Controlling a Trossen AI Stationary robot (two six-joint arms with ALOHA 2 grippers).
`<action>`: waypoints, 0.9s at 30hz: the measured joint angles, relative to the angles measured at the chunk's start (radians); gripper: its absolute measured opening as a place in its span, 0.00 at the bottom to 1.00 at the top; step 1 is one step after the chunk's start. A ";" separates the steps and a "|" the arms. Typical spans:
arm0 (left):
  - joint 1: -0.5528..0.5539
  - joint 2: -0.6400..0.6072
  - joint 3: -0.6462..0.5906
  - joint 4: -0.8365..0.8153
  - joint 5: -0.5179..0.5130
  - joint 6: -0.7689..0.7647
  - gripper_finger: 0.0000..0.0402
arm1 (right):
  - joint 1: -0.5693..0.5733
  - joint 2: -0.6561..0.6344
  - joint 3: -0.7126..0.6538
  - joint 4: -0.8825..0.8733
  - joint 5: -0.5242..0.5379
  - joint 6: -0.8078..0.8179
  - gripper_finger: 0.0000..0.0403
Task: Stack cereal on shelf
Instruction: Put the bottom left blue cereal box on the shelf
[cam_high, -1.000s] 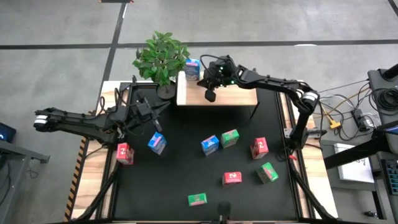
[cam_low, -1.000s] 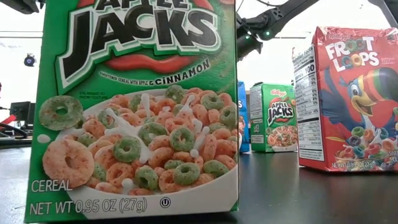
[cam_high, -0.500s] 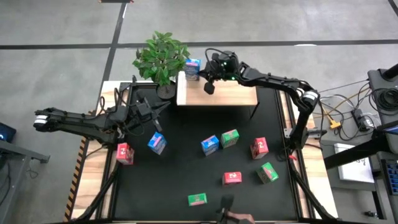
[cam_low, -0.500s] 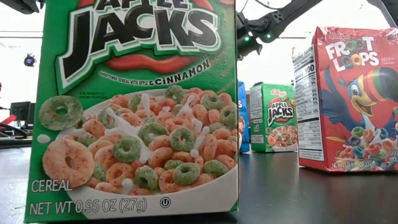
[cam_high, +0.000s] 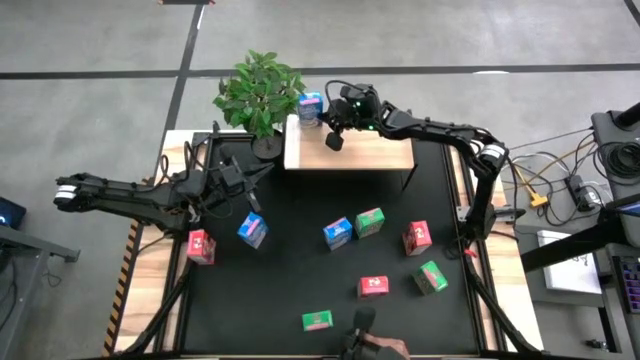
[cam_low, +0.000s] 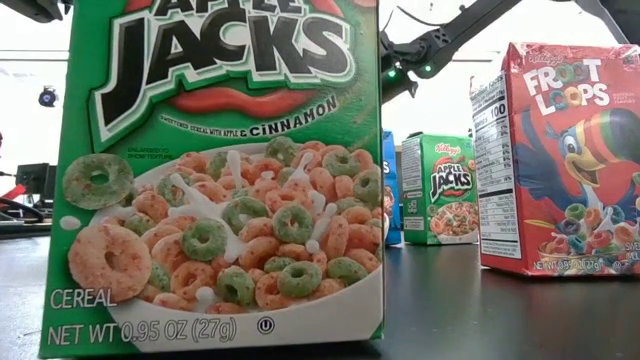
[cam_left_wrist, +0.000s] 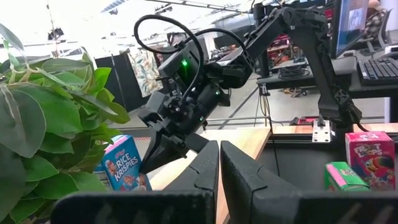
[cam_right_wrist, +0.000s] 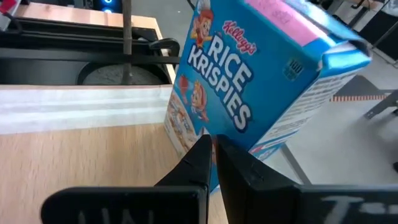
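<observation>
Item: light wooden plank shelf (cam_high: 370, 155) on thin dark legs, standing at the far edge of the black table top (cam_high: 290, 290), beside a leafy green potted plant (cam_high: 258, 92). On its left end stands one small blue cardboard Rice Krispies box (cam_high: 310, 107), tilted in the right wrist view, its label facing the camera. Right gripper (cam_high: 333, 138): over the shelf just beside that blue box, fingers pressed together and holding nothing; whether the tips touch the box cannot be told. Left gripper (cam_high: 252, 203): low over the left side of the table, fingers clenched and empty, just above a second blue box (cam_high: 252, 230). Loose stock on the table: a red box (cam_high: 200, 245) at the left, near the second blue box; a third blue box (cam_high: 337, 233) just beside a green box (cam_high: 369, 222) at the middle; a red box with toucan print (cam_high: 417, 238) to the right; a green box below it (cam_high: 431, 277); a red box toward the front (cam_high: 374, 286); a green Apple Jacks box (cam_high: 318, 320) nearest the front edge, upright and filling the low view. Nine boxes are visible in all, one of them on the shelf.
</observation>
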 joint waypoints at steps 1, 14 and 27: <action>0.000 0.000 0.000 0.000 0.000 0.000 0.00 | 0.000 0.000 0.000 0.000 0.000 0.005 0.03; -0.003 0.000 0.000 -0.011 0.002 -0.064 0.00 | 0.088 -0.078 -0.014 -0.098 -0.037 0.077 0.03; -0.003 -0.006 0.000 -0.020 -0.005 0.025 0.00 | 0.149 0.081 0.041 0.102 0.210 0.084 0.03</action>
